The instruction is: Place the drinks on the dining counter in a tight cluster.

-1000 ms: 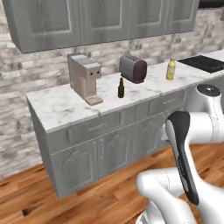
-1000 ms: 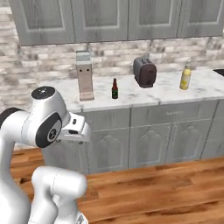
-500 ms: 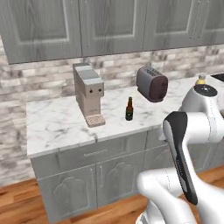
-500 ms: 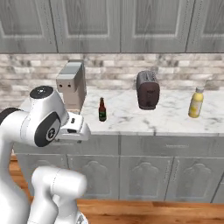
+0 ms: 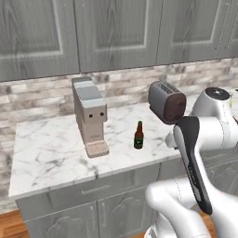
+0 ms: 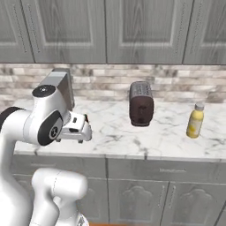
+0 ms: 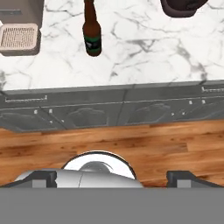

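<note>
beer bottle upright, neck up | juice bottle upright | fingers spread

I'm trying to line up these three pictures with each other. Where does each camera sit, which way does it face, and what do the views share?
Left base view: behind the arm on its left, facing the marble worktop with coffee machine, beer bottle and toaster; the white arm rises at lower right.
Right base view: behind on its right, facing the same worktop, toaster and juice bottle; the arm rises at lower left.
Hand view: on the hand, looking down past the open gripper at floor, cabinets, bottle.
Shared: both base views show the toaster; left base and hand views show the beer bottle.
</note>
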